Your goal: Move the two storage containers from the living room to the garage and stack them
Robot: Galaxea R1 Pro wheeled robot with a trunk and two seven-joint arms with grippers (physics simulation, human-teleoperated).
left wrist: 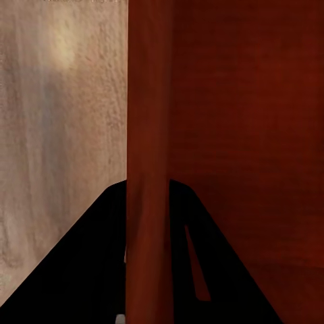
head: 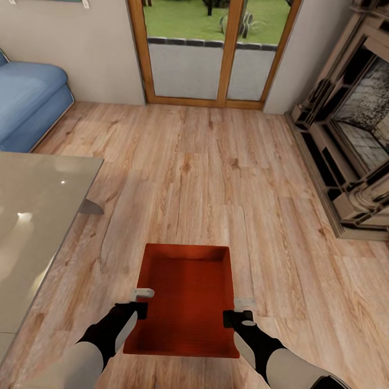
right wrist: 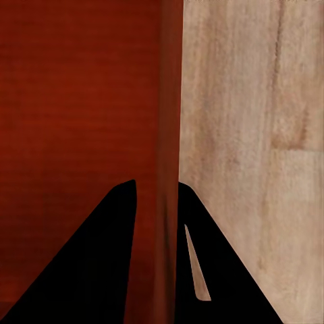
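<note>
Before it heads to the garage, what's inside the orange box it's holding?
Nothing visible: the storage container shows a bare orange-red bottom and walls. The left tool and right tool pinch its side walls. The wood floor beneath it is bare.

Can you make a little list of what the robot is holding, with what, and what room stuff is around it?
Held thing: orange-red rectangular topless box, empty inside
Left gripper: shut on the box's left wall
Right gripper: shut on the box's right wall
Under it: light wood-plank floor
Ahead: wood-framed glass doors
Left side: blue sofa, glass-topped table
Right side: fireplace
</note>
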